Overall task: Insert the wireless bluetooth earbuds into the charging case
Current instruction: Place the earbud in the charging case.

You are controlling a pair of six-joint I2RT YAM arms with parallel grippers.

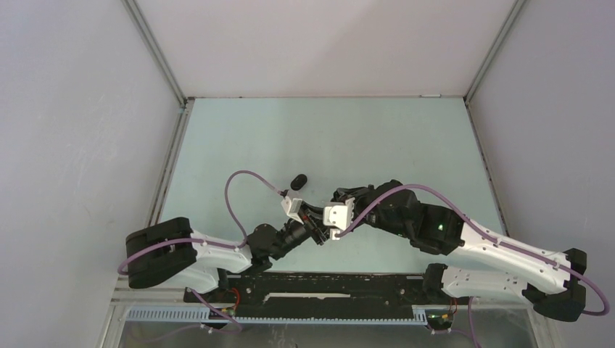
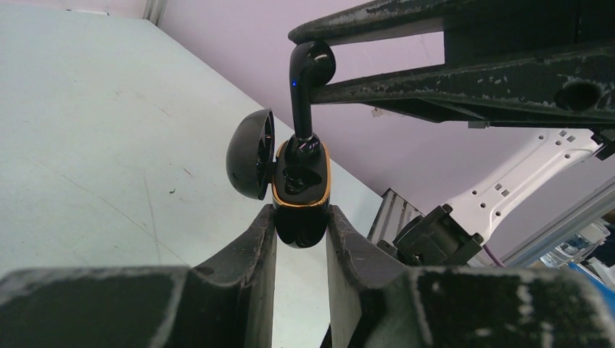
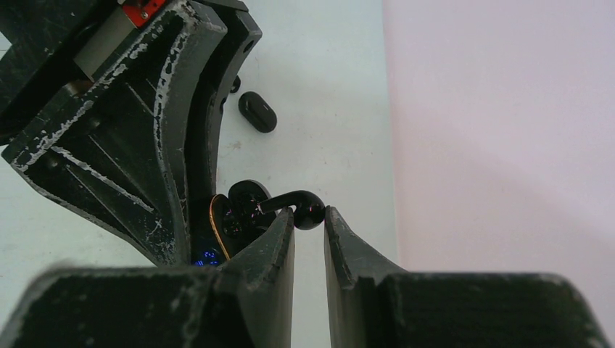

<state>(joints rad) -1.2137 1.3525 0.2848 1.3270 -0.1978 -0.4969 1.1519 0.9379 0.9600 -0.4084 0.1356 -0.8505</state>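
Note:
My left gripper (image 2: 301, 216) is shut on a black charging case (image 2: 300, 185) with a gold rim, and the case's lid (image 2: 250, 154) is open to the left. My right gripper (image 3: 310, 214) is shut on the round head of a black earbud (image 3: 306, 209). In the left wrist view the earbud (image 2: 308, 76) stands upright with its stem reaching down into the case's socket. The case also shows in the right wrist view (image 3: 230, 217). A black pill-shaped object lies loose on the table, and it also shows in the top view (image 1: 297, 179). Both grippers meet at the table's near middle (image 1: 323, 221).
The pale green table (image 1: 362, 138) has white walls on the left, back and right. The two arms cross close together near the front edge, above a black rail (image 1: 326, 293).

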